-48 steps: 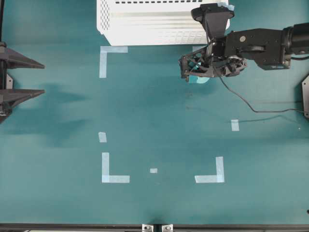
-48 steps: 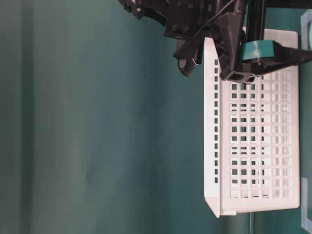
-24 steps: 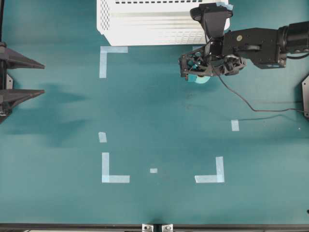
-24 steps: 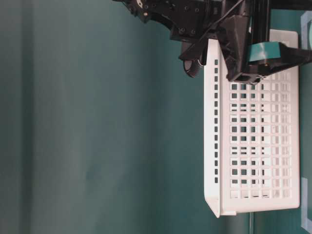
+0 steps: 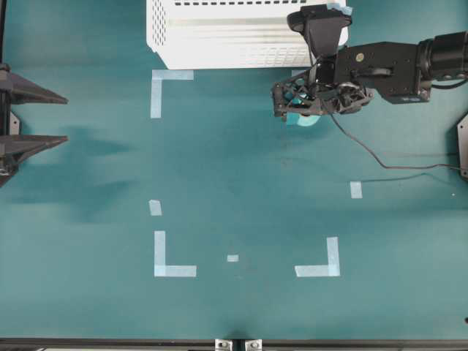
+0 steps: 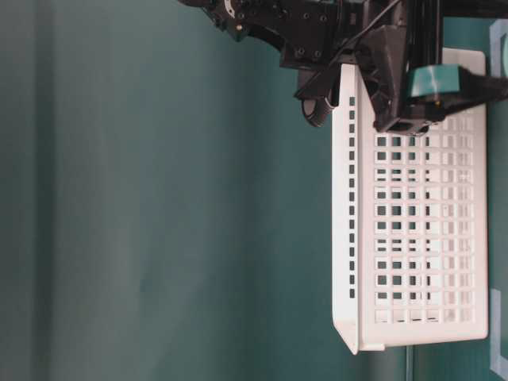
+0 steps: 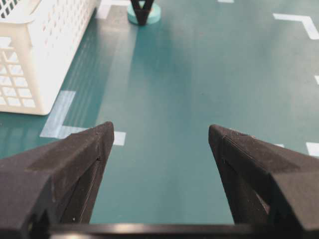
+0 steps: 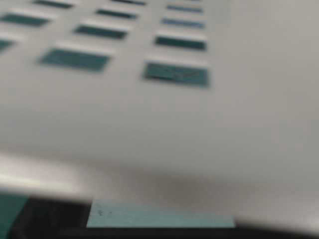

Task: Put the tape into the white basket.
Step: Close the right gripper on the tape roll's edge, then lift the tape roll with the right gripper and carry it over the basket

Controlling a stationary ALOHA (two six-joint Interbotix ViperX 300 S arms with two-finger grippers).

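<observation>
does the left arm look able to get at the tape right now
Probably not easily. The left gripper sits open at the far left edge, while the tape lies across the table beside the white basket, and the right gripper already straddles it, blocking access.

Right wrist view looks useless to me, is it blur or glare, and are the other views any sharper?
Right wrist view: blur, not glare; the white basket fills it, too close to focus. Left wrist view: sharp, the tape clear far off. Overhead view: crisp, soft shadows at left. Table-level view: sharp but turned sideways.
</observation>
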